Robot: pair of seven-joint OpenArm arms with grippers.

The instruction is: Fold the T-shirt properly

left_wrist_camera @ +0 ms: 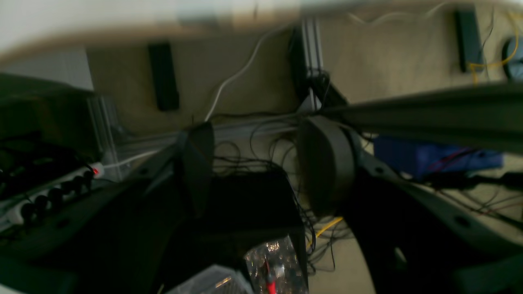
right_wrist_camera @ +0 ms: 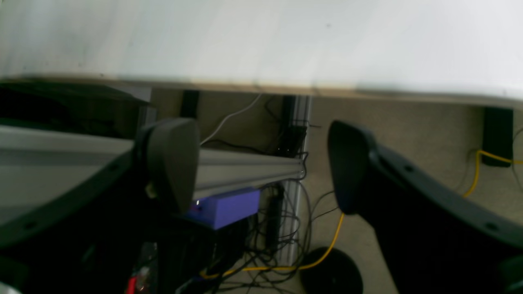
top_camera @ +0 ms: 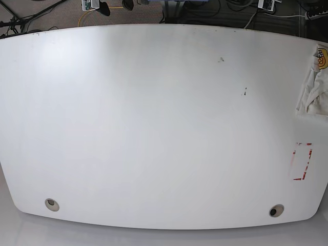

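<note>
Listing what I see from my station: T-shirt (top_camera: 313, 82), cream, crumpled in a heap at the table's (top_camera: 154, 128) far right edge in the base view, partly cut off by the frame; yellow-orange patch (top_camera: 322, 56) showing at its top; left gripper (left_wrist_camera: 261, 163), fingers half open, holding nothing, over cables below the table; right gripper (right_wrist_camera: 261, 163), spread wide and empty.
</note>
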